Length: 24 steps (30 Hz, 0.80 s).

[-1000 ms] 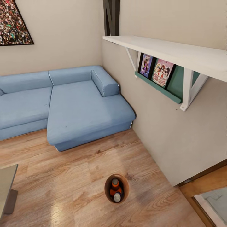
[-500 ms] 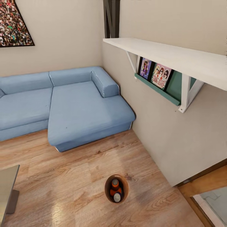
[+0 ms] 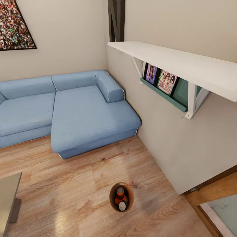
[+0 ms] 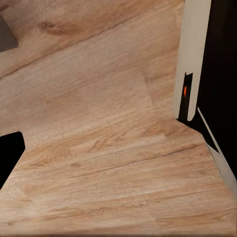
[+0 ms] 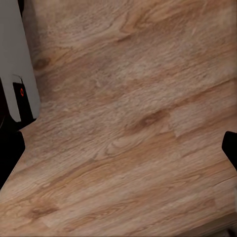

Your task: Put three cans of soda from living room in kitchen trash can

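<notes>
— So, where's the bin right now?

— From my head camera, the small round tapered bucket with the brown wood-look inside point(image 3: 121, 197) stands upright on the warm wood plank floor point(image 3: 75, 184), down at about 6 o'clock in my view. Inside it I can make out an orange-sided drink can with a silvery top point(image 3: 120, 195) and, touching it on the near side, a dark blue drink can with a silvery top point(image 3: 122, 206). I cannot tell whether a third one sits under them.

— And the room around it?

— A light blue fabric corner sofa point(image 3: 69, 110) fills the 10 o'clock side, well apart from the bucket. At 2 o'clock a long white wall shelf on white brackets point(image 3: 177, 62) carries a teal rack with colourful picture covers point(image 3: 163, 84) beneath it. A dark-framed crowd picture point(image 3: 14, 26) hangs at 11 o'clock, and the corner of a grey surface point(image 3: 8, 194) pokes in at 8 o'clock.

— What about the end effectors?

— Both wrist cameras look down on bare planks, with dark edges at the borders of each. I cannot tell whether either end effector is open or closed.
</notes>
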Available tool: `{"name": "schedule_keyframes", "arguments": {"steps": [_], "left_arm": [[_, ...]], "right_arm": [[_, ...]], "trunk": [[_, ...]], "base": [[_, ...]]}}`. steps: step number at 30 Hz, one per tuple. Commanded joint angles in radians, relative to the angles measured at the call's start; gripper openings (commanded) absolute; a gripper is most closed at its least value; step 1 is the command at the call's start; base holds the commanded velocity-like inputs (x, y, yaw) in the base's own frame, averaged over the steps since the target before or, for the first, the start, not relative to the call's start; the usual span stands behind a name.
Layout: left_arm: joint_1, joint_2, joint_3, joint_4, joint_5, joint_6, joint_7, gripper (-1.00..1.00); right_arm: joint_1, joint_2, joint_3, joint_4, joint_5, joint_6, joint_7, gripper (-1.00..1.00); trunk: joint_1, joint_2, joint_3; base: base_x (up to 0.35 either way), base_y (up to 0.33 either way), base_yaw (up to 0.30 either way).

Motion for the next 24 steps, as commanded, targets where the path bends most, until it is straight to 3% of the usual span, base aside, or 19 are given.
{"name": "schedule_keyframes", "arguments": {"steps": [1, 11, 24], "left_arm": [[0.003, 0.000, 0.000, 0.000, 0.001, -0.003, -0.002, 1.00], [0.022, -0.005, 0.002, -0.003, 0.002, -0.008, -0.002, 1.00], [0.022, -0.006, -0.002, -0.008, -0.006, -0.010, -0.001, 1.00]], "right_arm": [[0.000, 0.000, -0.001, 0.000, 0.000, 0.000, 0.000, 1.00], [0.000, 0.018, -0.009, -0.002, 0.000, 0.001, -0.002, 1.00], [0.000, 0.023, -0.007, -0.002, 0.004, 0.002, -0.003, 1.00]], "trunk": [[0.000, 0.000, 0.000], [0.000, 0.000, 0.000], [0.000, 0.000, 0.000]], "base": [[0.000, 0.000, 0.000], [0.000, 0.000, 0.000], [0.000, 0.000, 0.000]]}}
